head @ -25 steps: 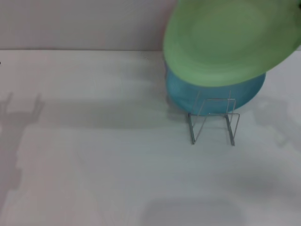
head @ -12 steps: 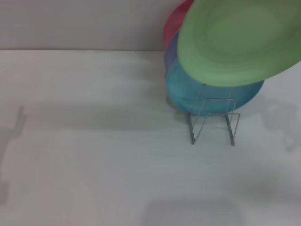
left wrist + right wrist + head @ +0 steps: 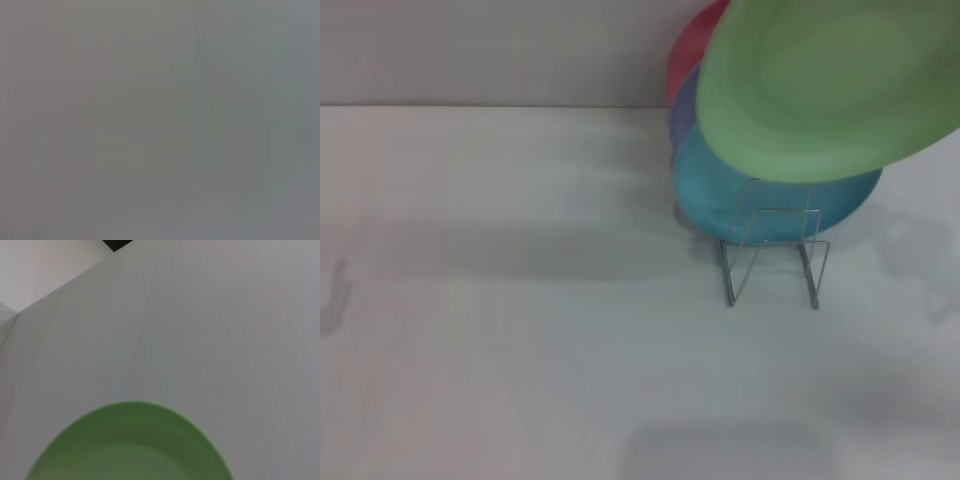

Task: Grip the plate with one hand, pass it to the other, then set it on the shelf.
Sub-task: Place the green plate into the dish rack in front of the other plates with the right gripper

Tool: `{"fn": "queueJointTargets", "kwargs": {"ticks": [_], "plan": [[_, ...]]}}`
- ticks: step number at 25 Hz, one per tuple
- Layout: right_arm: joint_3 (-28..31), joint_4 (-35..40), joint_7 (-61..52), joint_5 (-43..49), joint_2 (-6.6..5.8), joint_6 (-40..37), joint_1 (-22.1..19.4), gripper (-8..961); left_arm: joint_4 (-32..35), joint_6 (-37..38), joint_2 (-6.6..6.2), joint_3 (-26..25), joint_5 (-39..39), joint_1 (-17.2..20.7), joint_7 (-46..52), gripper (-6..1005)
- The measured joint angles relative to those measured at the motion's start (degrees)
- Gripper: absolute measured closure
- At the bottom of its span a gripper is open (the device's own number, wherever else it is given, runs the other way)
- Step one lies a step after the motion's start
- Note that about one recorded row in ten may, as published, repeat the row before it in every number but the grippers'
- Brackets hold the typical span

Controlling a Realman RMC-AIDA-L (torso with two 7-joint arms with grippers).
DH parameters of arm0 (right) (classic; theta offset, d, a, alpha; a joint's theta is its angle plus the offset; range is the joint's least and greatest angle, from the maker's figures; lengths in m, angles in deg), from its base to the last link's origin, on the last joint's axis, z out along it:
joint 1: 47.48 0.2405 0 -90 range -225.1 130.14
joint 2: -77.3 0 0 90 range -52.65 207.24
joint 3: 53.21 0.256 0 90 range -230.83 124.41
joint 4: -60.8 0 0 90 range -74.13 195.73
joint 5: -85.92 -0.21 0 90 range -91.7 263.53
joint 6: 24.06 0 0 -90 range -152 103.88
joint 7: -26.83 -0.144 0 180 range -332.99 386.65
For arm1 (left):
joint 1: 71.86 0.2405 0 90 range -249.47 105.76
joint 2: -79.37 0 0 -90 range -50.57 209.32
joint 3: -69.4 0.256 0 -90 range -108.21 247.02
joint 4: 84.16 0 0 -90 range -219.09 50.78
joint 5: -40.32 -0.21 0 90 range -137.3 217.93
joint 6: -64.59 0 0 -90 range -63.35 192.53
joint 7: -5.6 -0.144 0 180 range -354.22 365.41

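The green plate hung in the air above the wire shelf and the blue plate, so the placing step seemed underway. I saw no gripper, so the left jaws' state was unknown, but the right ones were closed on the green plate. Next, it needed lowering into a free slot.

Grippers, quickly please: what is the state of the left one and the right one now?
Left gripper: not in view, state unknown.
Right gripper: not in view; the round light-green plastic plate hangs above the thin silver wire rack, held in the closed jaws.
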Motion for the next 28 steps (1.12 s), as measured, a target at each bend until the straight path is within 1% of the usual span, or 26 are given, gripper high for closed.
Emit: {"fn": "queueJointTargets", "kwargs": {"ticks": [14, 21, 28], "plan": [[0.75, 0.59, 0.06, 0.06, 0.02, -0.57, 0.05, 918, -0.05, -0.01, 0.0, -0.36, 0.13, -0.64, -0.45, 200], [0.87, 0.64, 0.29, 0.05, -0.11, -0.58, 0.29, 918, -0.09, 2.22, -0.27, -0.04, 0.25, -1.06, -0.52, 200], [1.42, 0.48, 0.34, 0.05, -0.18, -0.58, 0.46, 919, -0.66, 1.53, -0.35, 0.14, -0.14, -1.89, -0.65, 200]]}}
